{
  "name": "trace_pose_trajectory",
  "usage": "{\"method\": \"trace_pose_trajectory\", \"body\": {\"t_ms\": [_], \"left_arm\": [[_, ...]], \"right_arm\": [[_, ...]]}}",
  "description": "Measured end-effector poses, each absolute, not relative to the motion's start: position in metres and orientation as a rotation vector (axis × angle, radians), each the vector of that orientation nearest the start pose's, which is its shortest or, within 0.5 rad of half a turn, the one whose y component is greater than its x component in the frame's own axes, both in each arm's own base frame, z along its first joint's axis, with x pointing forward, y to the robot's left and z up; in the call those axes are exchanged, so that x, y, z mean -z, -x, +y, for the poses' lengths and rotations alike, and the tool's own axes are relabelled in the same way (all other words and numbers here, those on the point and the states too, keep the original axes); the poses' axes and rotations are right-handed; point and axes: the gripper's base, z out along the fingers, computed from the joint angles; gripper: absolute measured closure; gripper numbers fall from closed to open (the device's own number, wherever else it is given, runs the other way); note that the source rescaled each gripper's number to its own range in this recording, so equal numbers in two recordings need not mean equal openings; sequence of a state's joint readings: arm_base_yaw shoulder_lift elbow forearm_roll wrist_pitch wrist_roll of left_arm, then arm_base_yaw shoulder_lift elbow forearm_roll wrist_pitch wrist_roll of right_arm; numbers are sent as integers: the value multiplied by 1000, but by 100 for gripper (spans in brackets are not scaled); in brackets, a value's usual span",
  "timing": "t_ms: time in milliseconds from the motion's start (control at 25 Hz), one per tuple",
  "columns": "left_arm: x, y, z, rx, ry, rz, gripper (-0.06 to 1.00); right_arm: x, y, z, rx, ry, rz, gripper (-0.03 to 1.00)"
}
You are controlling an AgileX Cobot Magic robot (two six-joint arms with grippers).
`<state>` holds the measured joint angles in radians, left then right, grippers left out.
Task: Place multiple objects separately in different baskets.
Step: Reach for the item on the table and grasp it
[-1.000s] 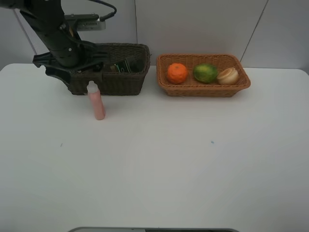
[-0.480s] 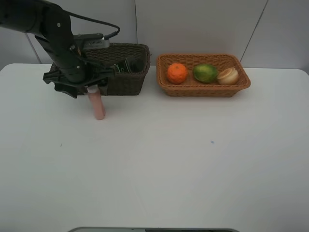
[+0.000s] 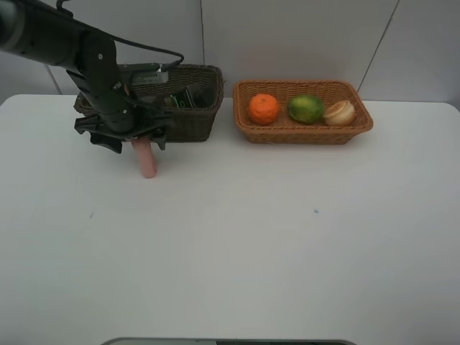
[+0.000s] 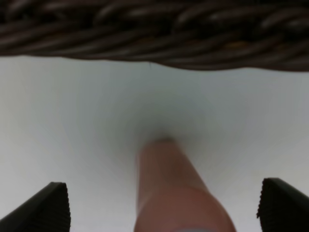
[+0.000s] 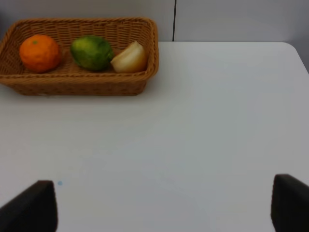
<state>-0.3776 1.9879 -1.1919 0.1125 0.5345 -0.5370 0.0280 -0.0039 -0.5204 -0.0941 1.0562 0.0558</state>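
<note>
At upper left of the high view, the dark basket (image 3: 180, 108) has the upright pink bottle (image 3: 147, 162) just before it, directly beneath the left gripper (image 3: 128, 136), whose jaws are spread astride its vertical axis without contact; the right gripper (image 5: 164, 203), likewise spread, holds nothing.

Surface (image 3: 237, 244): the white top you're working over.
Dark brown basket (image 3: 188, 122): sits on it at the back left.
Orange-tan basket (image 3: 302, 131): beside it, at the back right.
Slim pink bottle (image 3: 148, 162): stands upright just in front of the dark basket.
</note>
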Motion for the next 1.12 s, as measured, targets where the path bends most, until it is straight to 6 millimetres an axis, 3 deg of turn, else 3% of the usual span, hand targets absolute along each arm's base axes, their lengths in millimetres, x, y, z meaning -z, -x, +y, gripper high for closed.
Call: {"method": "trace_pose_trajectory", "body": {"t_ms": [360, 480, 640, 1120], "left_arm": [[-130, -362, -138, 133, 97, 2786, 0], [-130, -363, -139, 139, 97, 2777, 16], [-131, -364, -139, 152, 101, 2765, 59], [-130, -363, -139, 153, 105, 2768, 58]], "right_arm": [[-284, 8, -8, 59, -33, 2012, 10], [-284, 8, -8, 59, -33, 2012, 10], [-284, 8, -8, 59, -33, 2012, 10], [-284, 8, -8, 59, -33, 2012, 10]]}}
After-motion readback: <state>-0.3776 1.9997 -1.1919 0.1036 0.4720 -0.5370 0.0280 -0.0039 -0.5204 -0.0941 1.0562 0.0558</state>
